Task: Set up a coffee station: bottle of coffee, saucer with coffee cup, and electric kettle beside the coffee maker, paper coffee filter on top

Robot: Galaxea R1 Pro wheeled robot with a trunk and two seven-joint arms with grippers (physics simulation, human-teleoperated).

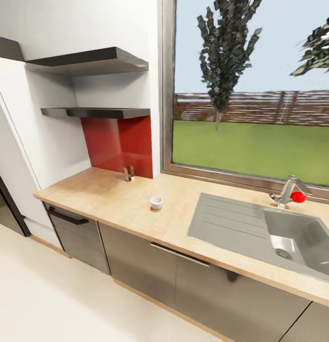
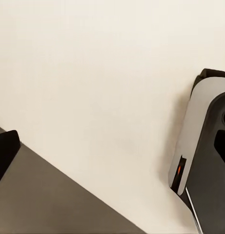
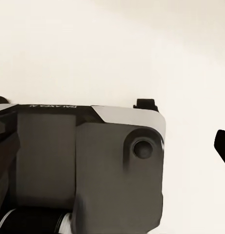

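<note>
In the head view a small white coffee cup (image 1: 156, 203) stands upright on the light wood countertop (image 1: 98, 194), left of the sink. A small brown and pale object (image 1: 129, 174) stands against the red backsplash; I cannot tell what it is. Both dark wall shelves (image 1: 88, 61) look bare from here. In the left wrist view my left gripper (image 2: 112, 156) hangs over pale floor, one dark fingertip (image 2: 5, 151) at each side edge of the frame. My right gripper (image 3: 112, 146) hangs over the robot's own base, its fingertip (image 3: 223, 146) far to the side. Nothing is held by either one.
A steel sink (image 1: 278, 237) with a drainboard is set into the counter at right, behind it a faucet (image 1: 288, 190) with a red knob. Grey cabinet fronts (image 1: 136, 266) run below. A black appliance (image 1: 3, 204) stands at far left. A big window fills the back wall.
</note>
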